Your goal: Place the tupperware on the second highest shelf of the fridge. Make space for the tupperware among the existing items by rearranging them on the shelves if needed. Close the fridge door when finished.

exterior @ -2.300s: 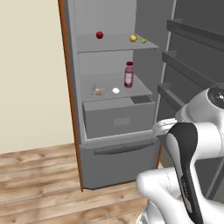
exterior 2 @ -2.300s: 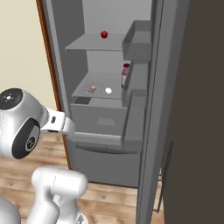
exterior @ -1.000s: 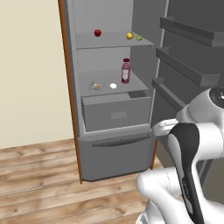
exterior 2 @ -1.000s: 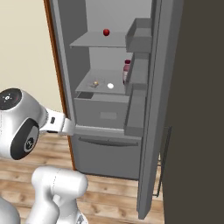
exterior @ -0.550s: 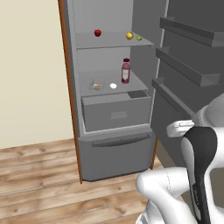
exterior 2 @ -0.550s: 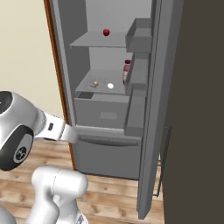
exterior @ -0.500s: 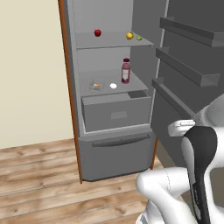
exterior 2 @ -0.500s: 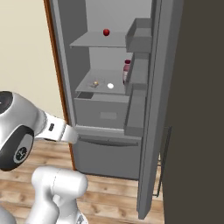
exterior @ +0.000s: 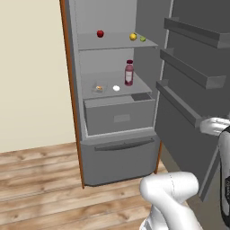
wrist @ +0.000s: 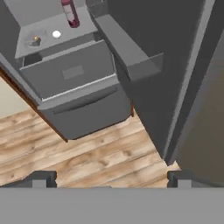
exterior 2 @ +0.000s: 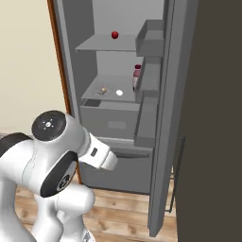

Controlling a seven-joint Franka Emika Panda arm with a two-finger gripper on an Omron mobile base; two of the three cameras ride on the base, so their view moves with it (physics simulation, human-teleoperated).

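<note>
pink bottle, white round thing, fridge door

No readable text, labels, brands or numbers on anything.

Your arm is standing folded close over its base, its big round joint sitting low at the left of the right base view, with a short white link reaching forward and to the right from it. From the left base view, a curved white segment is rising at the bottom centre, and a rounded white link is showing at the right edge. Your gripper is pointing forward and down, its two dark fingertips standing far apart at the bottom corners of the hand view, with nothing between them.
</note>
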